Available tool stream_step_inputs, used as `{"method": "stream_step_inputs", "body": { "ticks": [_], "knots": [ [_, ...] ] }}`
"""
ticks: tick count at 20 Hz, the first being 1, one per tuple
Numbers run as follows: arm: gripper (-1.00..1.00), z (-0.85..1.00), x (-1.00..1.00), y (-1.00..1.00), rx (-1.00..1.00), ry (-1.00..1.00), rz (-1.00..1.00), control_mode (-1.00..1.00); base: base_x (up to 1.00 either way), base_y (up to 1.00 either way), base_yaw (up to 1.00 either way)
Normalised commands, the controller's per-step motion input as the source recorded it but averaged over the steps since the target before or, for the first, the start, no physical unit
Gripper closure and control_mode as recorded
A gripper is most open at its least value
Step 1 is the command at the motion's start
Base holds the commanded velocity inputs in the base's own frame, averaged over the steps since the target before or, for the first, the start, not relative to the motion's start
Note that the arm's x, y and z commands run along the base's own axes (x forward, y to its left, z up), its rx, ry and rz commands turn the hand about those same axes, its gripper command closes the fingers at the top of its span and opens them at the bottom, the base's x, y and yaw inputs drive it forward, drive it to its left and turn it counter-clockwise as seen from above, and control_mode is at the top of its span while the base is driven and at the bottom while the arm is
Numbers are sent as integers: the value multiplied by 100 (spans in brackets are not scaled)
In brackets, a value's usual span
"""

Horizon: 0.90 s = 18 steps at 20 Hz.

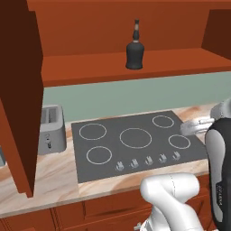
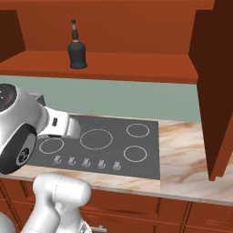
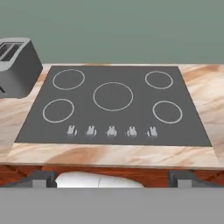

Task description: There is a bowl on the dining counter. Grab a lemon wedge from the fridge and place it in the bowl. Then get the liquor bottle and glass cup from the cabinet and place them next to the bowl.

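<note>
We count one liquor bottle [image 1: 134, 50], standing on the open cabinet's shelf [image 1: 180, 61] near its front edge. On the surface [image 3: 109, 155] we count one cooktop [image 3: 114, 107] and one toaster [image 3: 16, 65], the toaster just off the cooktop's left edge. The cooktop carries five burner rings [image 3: 113, 96]: one large in the middle and four smaller towards its corners. Along its front edge we count five knobs [image 3: 111, 131] in a single row. We see two cabinet doors [image 1: 18, 99] standing open.
</note>
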Motion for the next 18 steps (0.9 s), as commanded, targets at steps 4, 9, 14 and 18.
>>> {"method": "stream_step_inputs", "body": {
  "ticks": [4, 9, 14, 18],
  "knots": [
    [-100, 89, -6, 3, 0, -36, 0, -100, 0, 0, 0],
    [-100, 79, 3, 20, -1, -19, 0, -100, 0, 0, 0],
    [-100, 59, 31, 39, -2, -2, 0, -100, 0, 0, 0],
    [-100, 25, 61, 41, -2, 2, 0, -100, 0, 0, 0]
  ]
}}
